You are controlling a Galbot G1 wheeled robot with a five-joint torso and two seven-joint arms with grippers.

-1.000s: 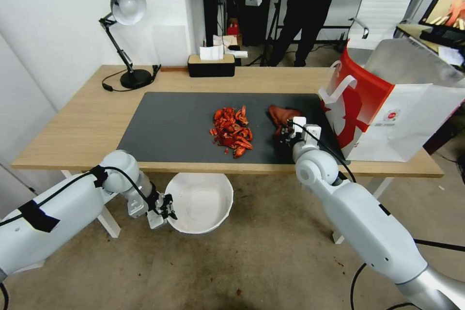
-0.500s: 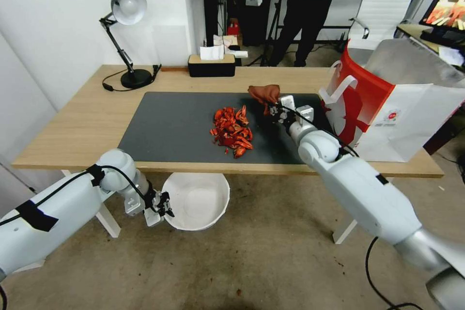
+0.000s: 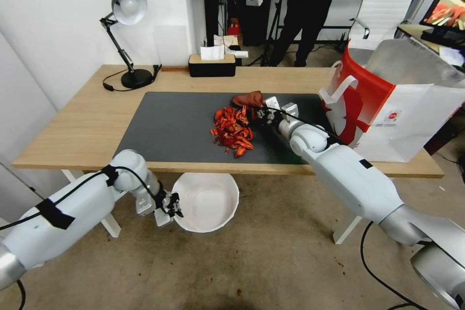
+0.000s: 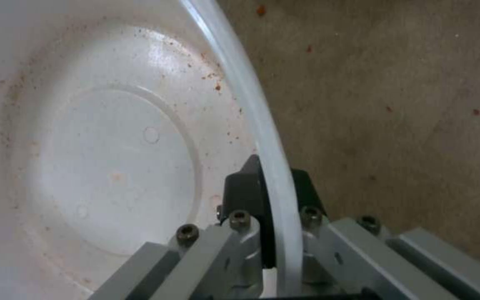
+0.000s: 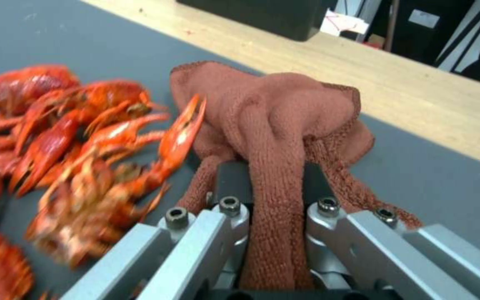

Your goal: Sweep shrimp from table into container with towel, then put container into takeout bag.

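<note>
The shrimp (image 3: 232,131) lie in a red-orange heap on the dark mat of the table (image 3: 87,121); the right wrist view shows the shrimp (image 5: 62,137) close up. My right gripper (image 3: 259,112) is shut on the rust-red towel (image 3: 248,99), which rests on the mat at the heap's far right side. The towel (image 5: 273,125) bunches between the fingers. Below the table's front edge, my left gripper (image 3: 173,206) is shut on the rim of the white container (image 3: 206,202), held under the heap. The container (image 4: 112,158) is empty inside. The takeout bag (image 3: 392,101) stands open at the table's right end.
A desk lamp (image 3: 123,34) stands at the table's back left, a black tissue box (image 3: 211,64) at the back middle. A person stands in the room behind. Bare concrete floor lies under the container.
My right gripper has carried the towel from the mat's right part up, leftward and down behind the heap. The left arm shifted the container slightly right.
</note>
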